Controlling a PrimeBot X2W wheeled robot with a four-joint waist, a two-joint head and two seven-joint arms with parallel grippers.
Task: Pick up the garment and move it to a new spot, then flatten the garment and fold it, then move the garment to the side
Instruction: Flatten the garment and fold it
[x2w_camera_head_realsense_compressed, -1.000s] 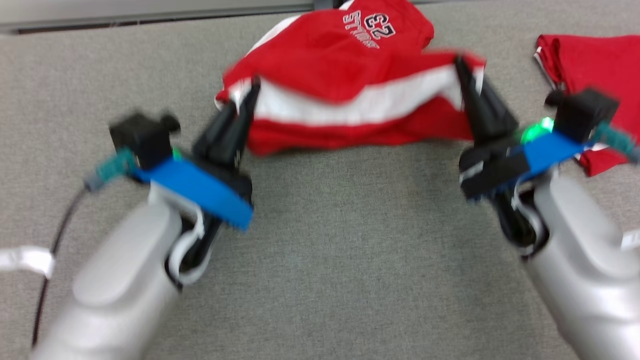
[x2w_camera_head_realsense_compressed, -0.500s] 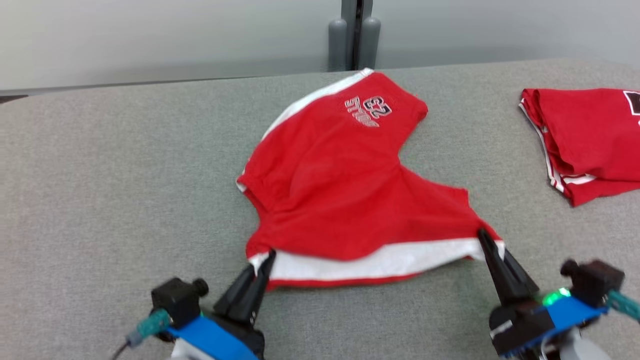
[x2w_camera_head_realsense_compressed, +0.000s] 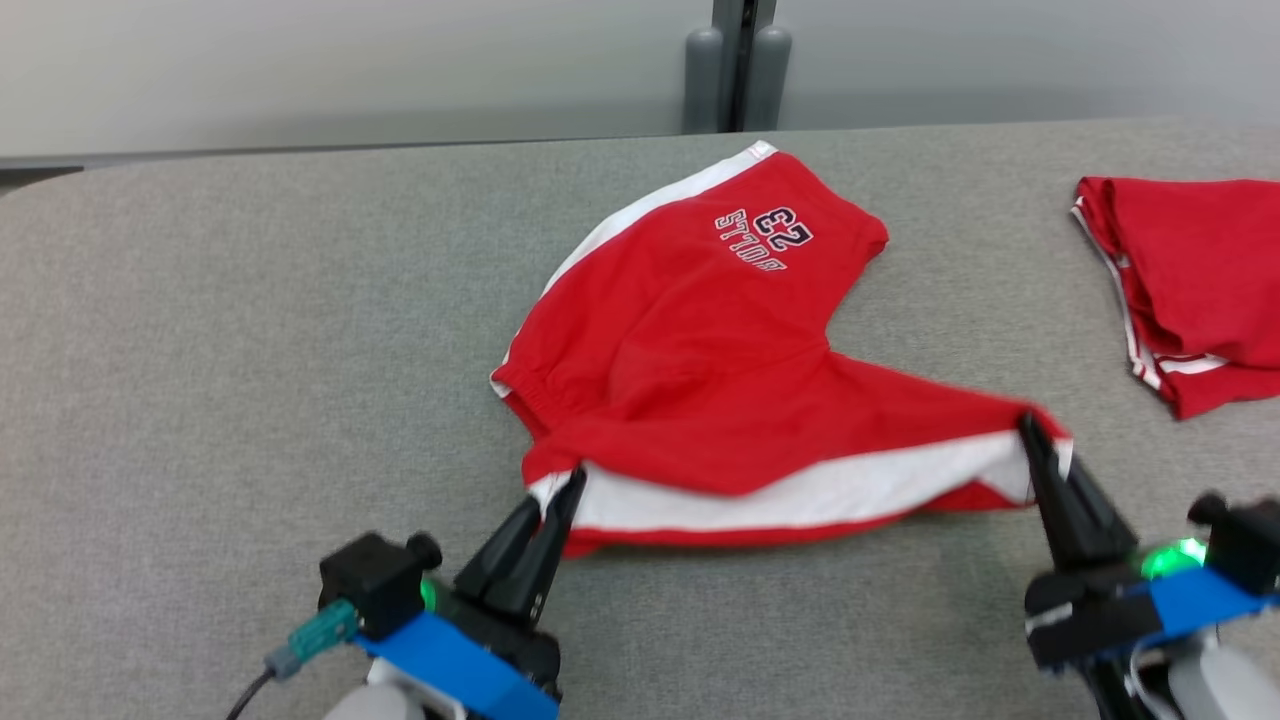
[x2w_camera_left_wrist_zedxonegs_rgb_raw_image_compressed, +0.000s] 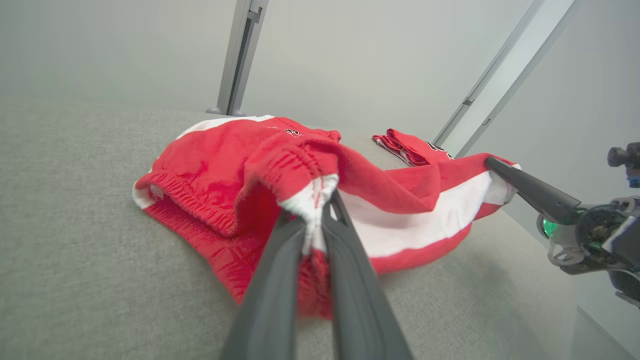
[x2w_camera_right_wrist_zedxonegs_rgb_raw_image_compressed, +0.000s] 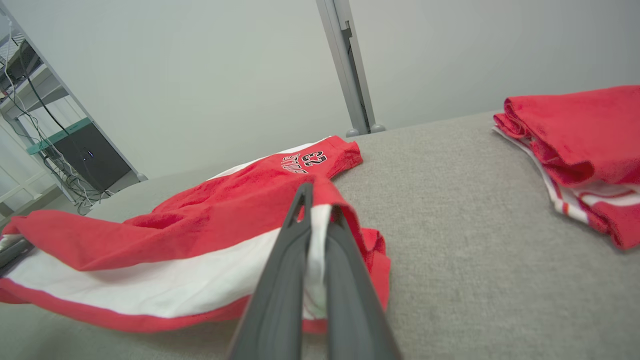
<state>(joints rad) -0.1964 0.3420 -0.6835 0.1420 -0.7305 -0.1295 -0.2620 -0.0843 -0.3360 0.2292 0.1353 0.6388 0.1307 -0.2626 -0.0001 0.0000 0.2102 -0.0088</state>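
Note:
The garment (x2w_camera_head_realsense_compressed: 700, 360) is a pair of red shorts with white side stripes and a "23" print, lying on the grey table (x2w_camera_head_realsense_compressed: 250, 350). Its near white-striped edge hangs stretched between my two grippers, a little above the table. My left gripper (x2w_camera_head_realsense_compressed: 565, 490) is shut on the left end of that edge, seen close in the left wrist view (x2w_camera_left_wrist_zedxonegs_rgb_raw_image_compressed: 320, 200). My right gripper (x2w_camera_head_realsense_compressed: 1030, 430) is shut on the right end, with white cloth pinched between its fingers (x2w_camera_right_wrist_zedxonegs_rgb_raw_image_compressed: 315, 215). The far leg of the garment (x2w_camera_right_wrist_zedxonegs_rgb_raw_image_compressed: 305, 162) rests flat on the table.
A second red garment (x2w_camera_head_realsense_compressed: 1190, 280) lies folded at the table's right side, also red in the right wrist view (x2w_camera_right_wrist_zedxonegs_rgb_raw_image_compressed: 575, 150). A grey post (x2w_camera_head_realsense_compressed: 738, 60) stands behind the table's far edge. Bare grey table spreads to the left (x2w_camera_head_realsense_compressed: 200, 300) and in front.
The head camera has tilted up, so the far edge and wall came into view. Both grippers keep their hold; the garment's front edge now hangs lower and nearer me, spread wider.

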